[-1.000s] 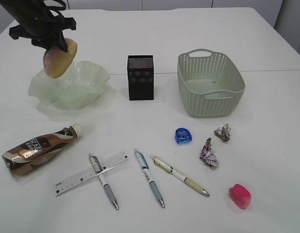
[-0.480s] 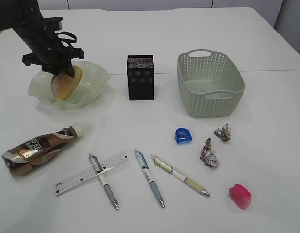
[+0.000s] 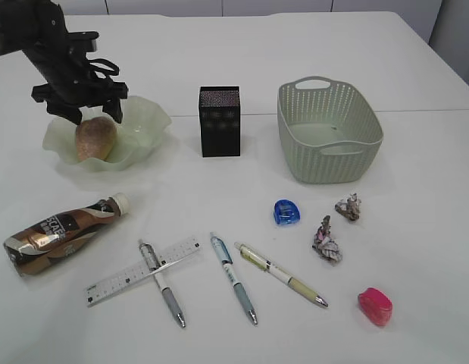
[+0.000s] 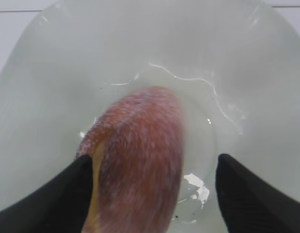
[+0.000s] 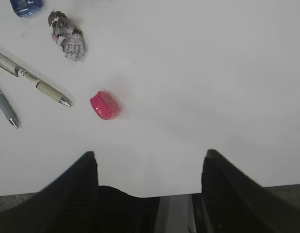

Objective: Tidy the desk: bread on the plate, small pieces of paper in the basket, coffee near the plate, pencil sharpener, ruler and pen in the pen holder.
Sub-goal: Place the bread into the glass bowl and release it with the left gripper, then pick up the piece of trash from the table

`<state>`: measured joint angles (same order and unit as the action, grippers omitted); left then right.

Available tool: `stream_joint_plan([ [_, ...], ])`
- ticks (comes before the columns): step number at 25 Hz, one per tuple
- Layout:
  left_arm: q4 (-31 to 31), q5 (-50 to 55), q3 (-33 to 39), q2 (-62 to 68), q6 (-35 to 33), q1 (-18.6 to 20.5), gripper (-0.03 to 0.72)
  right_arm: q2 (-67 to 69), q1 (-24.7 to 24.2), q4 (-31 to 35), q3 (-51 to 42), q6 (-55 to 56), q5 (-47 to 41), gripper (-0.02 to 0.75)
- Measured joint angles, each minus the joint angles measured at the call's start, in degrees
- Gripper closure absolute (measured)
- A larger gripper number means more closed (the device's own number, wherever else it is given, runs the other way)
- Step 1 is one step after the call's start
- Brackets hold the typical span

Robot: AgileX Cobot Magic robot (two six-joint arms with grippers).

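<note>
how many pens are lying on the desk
3, all lying at the front of the desk: one pen across the ruler, a blue-topped pen in the middle, and a cream pen to its right. None looks hidden.

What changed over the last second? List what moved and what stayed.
The left pincer carried the bread down from above the rim into the plate, then opened and let it go; the bread now lies in the plate. Coffee, ruler, pens, sharpeners, paper scraps, basket and pen holder stayed put.
</note>
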<state>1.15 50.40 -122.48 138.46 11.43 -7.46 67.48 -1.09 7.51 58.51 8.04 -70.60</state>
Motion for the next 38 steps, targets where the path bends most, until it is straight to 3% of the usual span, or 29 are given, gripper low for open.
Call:
stream_joint_plan([
  [3,0.40,0.00,0.00,0.00,0.11,0.00,0.036,0.00,0.00,0.00,0.00,0.00,0.00,0.216],
  [9,0.83,0.36,0.00,-0.10,0.11,0.00,0.027,0.00,0.00,0.00,0.00,0.00,0.00,0.216],
  [23,0.81,19.20,-4.51,-13.17,-2.85,0.11,0.100,0.00,0.00,0.00,0.00,0.00,0.00,0.216],
  [31,-0.73,21.05,-4.51,-22.38,-5.41,0.11,0.113,0.00,0.00,0.00,0.00,0.00,0.00,0.216],
  [34,-1.15,21.09,-2.15,-27.93,-6.01,0.11,0.118,0.00,0.00,0.11,0.00,0.00,0.00,0.216],
  [38,-0.45,21.09,8.09,-38.01,-7.10,0.11,0.119,0.00,0.00,0.11,0.00,-0.50,0.00,0.216],
])
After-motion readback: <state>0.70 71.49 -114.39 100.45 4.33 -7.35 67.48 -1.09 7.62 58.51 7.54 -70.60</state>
